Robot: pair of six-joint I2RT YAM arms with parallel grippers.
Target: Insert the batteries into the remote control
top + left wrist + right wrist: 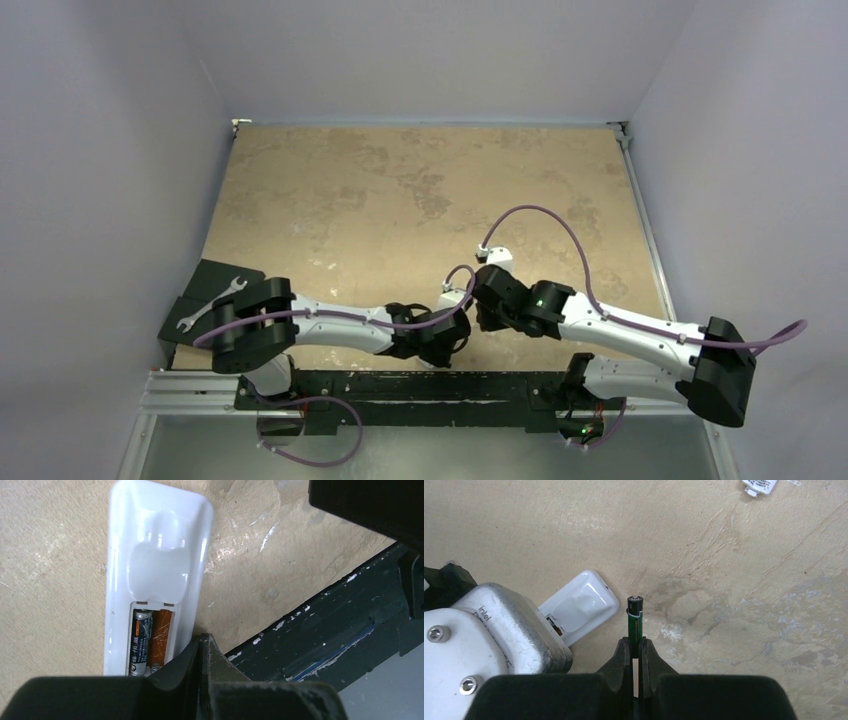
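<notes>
The white remote control (pixel 155 560) lies back up on the tan table with its battery bay open. One dark battery (pixel 140 642) sits in the bay's left slot; the right slot beside it shows bare orange. My left gripper (pixel 201 640) is shut and empty, its tips against the remote's lower right edge. In the right wrist view my right gripper (pixel 634 643) is shut on a green battery (pixel 634 616) that sticks out past the fingertips, just right of the remote control (pixel 586 600). Both grippers meet low in the top view, left gripper (pixel 452 332), right gripper (pixel 487 302).
The left wrist's silver camera housing (pixel 499 625) stands over the remote's near end. A small white piece (pixel 760 485) lies farther out on the table. A silver wrench (pixel 212 303) rests on a black pad (pixel 205 280) at the left. The black base rail (pixel 325 630) runs close by.
</notes>
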